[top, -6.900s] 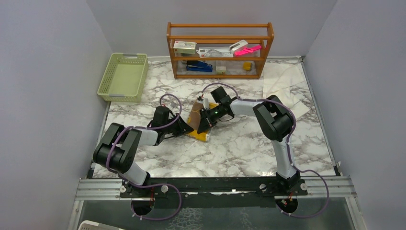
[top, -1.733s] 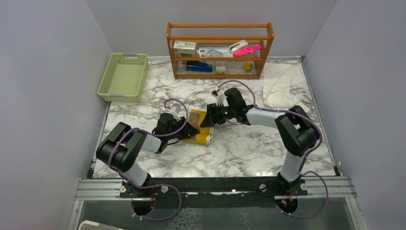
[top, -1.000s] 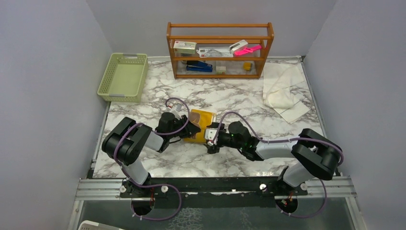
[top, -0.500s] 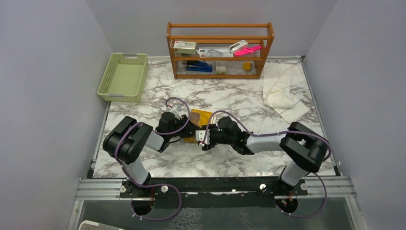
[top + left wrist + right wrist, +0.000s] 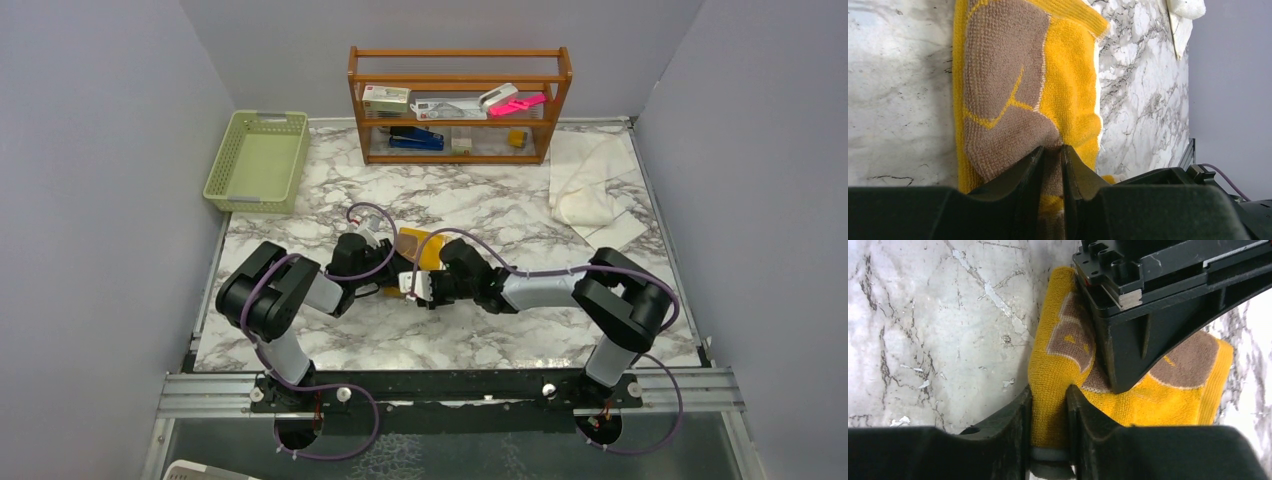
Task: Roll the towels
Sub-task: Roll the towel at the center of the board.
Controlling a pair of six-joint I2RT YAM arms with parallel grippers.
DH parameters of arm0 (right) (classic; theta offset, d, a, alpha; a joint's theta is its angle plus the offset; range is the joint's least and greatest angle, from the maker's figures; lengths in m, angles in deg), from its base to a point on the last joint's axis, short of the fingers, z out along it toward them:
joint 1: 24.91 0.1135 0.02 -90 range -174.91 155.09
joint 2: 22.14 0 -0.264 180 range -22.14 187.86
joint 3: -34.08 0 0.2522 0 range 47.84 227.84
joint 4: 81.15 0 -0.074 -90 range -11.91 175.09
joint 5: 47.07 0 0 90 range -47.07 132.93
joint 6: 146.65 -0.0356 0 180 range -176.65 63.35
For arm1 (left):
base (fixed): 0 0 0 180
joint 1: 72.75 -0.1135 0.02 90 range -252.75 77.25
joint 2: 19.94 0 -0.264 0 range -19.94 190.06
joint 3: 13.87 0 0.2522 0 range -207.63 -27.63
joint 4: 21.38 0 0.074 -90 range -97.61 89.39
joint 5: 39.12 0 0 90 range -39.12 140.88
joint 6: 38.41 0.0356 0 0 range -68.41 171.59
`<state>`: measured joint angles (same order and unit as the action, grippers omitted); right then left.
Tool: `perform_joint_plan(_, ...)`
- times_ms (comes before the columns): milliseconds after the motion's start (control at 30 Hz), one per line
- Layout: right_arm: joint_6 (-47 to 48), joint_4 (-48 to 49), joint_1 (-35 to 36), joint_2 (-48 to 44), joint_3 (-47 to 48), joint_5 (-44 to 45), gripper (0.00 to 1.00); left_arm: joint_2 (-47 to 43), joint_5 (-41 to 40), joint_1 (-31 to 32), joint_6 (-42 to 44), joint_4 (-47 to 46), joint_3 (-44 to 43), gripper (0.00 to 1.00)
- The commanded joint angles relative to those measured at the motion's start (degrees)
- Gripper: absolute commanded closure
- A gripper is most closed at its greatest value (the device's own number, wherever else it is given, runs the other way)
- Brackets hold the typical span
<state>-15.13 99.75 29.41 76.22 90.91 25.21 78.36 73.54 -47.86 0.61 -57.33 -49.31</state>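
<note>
The mustard-yellow towel with brown patches lies mid-table, partly rolled. My left gripper meets it from the left and is shut on a pinched brown fold; its jaws squeeze the cloth thin. My right gripper comes in from the right and is shut on the thick yellow rolled edge, which fills the gap at its tips. The left gripper's black body lies over the towel just beyond. The cream-white towel lies crumpled at the back right, touched by neither gripper.
A green plastic basket stands at the back left. A wooden shelf rack with small items runs along the back wall. Both arms crowd together over the marble table around the yellow towel.
My right arm turned its wrist at the towel's right side and its jaws closed on the rolled edge. The left gripper kept its hold.
</note>
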Motion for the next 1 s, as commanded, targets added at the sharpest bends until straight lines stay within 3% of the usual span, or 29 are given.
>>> perform_joint_plan(0, -2.30, -6.83, 0.33, 1.62, 3.15, -2.85, 0.79, 2.38, -6.74, 0.05, 2.25, 15.84, 3.11, 0.76)
perform_joint_plan(100, -5.64, -10.10, 0.33, 3.16, 5.70, -3.47, 0.87, -0.06, -7.26, -0.24, 0.53, 16.52, 3.85, 0.75)
perform_joint_plan(267, -10.66, -17.55, -0.42, 6.67, 11.62, -11.12, 0.88, -9.48, -5.56, -3.02, -0.82, 19.42, 3.36, 0.72)
perform_joint_plan(633, -29.62, -14.58, -8.09, 11.41, 14.56, -29.91, 0.84, -33.70, -8.01, -12.47, 6.68, 44.47, -4.53, 0.57)
perform_joint_plan(967, -58.01, -5.57, -16.62, 21.27, 17.58, -44.42, 0.84, -38.08, 3.52, -12.35, 7.56, 39.41, 0.09, 0.56)
